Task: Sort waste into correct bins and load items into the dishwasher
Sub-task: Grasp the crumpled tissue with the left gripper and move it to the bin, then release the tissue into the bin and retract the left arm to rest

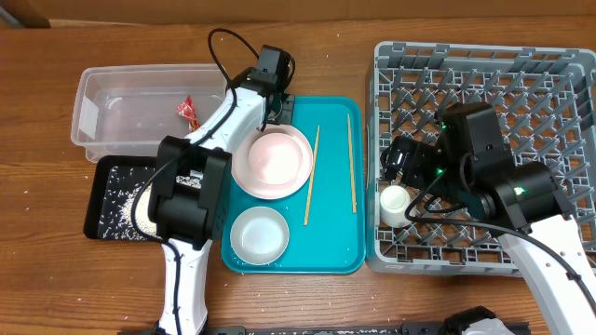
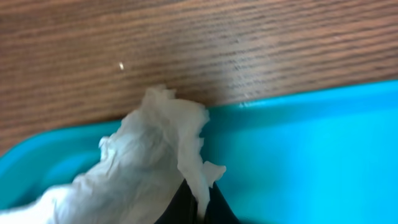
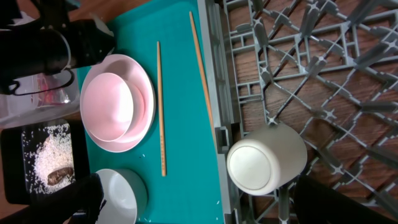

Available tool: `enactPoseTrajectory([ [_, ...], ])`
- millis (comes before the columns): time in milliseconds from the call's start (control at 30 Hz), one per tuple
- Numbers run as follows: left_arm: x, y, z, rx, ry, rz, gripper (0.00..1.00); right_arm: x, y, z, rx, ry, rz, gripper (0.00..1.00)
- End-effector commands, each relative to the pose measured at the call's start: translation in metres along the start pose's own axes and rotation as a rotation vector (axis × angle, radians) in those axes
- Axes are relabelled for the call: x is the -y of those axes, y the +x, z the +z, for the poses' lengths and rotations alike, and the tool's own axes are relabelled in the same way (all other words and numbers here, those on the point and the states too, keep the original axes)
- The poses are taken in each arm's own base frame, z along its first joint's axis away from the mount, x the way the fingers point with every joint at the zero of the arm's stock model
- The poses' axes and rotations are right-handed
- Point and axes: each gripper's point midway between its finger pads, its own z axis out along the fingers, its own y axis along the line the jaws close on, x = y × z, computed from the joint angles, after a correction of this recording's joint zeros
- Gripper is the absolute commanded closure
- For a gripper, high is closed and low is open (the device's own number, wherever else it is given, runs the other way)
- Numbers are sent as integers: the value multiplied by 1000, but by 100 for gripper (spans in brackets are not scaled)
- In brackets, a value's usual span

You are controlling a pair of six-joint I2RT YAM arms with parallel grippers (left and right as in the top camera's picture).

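Note:
My left gripper (image 2: 199,208) is shut on a crumpled white tissue (image 2: 143,162) over the far left corner of the teal tray (image 1: 331,247); in the overhead view the gripper (image 1: 275,104) hides the tissue. My right gripper (image 3: 205,208) is open above the rack's left edge, near a small white cup (image 3: 264,163) lying in the grey dish rack (image 1: 540,74). On the teal tray are a pink bowl (image 1: 270,160) on a plate (image 1: 300,149), a white bowl (image 1: 259,234) and two chopsticks (image 1: 312,177).
The clear tub (image 1: 102,93) at the far left holds a red wrapper (image 1: 188,112). The black tray (image 1: 98,200) in front of it holds rice (image 1: 140,209) and a brown scrap (image 3: 59,176). The left arm lies across the black tray and the tub's right end.

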Motion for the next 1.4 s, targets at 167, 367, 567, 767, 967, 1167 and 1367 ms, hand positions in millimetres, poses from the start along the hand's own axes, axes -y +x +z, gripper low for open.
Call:
enactPoseTrajectory([
  [167,-24,-67,-152,273,9,-167,96,-4,-3,-5,15,-15,-5,0],
  [367,-94,-42,-164,196,-189,-246,96,-4,-3,-5,14,-15,-5,0],
  [567,-153,-12,-136,80,-239,-393,95,-4,-3,-5,14,-14,-5,0],
  [767,-139,-18,-155,83,-6,-398,23,-3,-1,-5,8,-10,-5,0],
  [967,-100,-7,-220,100,104,-305,27,-3,-2,-5,9,-11,-5,0],
  [1167,-72,29,-298,124,102,-213,24,-3,-1,-5,9,-10,-4,0],
  [1367,-49,71,-352,146,72,-117,0,-3,-1,-5,9,-10,-4,0],
])
